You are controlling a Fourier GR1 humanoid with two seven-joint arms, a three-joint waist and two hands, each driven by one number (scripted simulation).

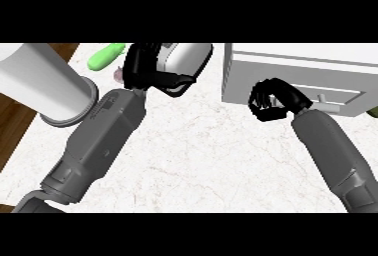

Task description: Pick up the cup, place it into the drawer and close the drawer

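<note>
The left hand (155, 70) sits at about 11 o'clock, its black fingers curled round the cup (186, 56), a white-grey rounded vessel lying tilted, with its body sticking out to the right of the palm toward 12 o'clock. The grey left forearm runs from the hand down to 7 o'clock across the counter (199, 165), a pale marbled top.

The right hand (272, 100) is at about 2 o'clock, clenched with fingers curled in, right against the front of the drawer (295, 80), a white box unit filling the upper right. A small handle (325, 102) shows on the drawer face just to the right of the hand (whether the fingers hold it cannot be told; they overlap the drawer's lower left front). The right forearm slopes from the hand down to 4 o'clock.

At 9 to 10 o'clock stands a large white cylinder (48, 82) with a grey rimmed base, just beside the left forearm. A green object (105, 55) lies at 11 o'clock, near the left hand's upper left, and a small pinkish thing (118, 75) peeks out just beside the hand, mostly hidden. Dark wood floor (15, 120) shows at 9 o'clock past the counter's edge.
</note>
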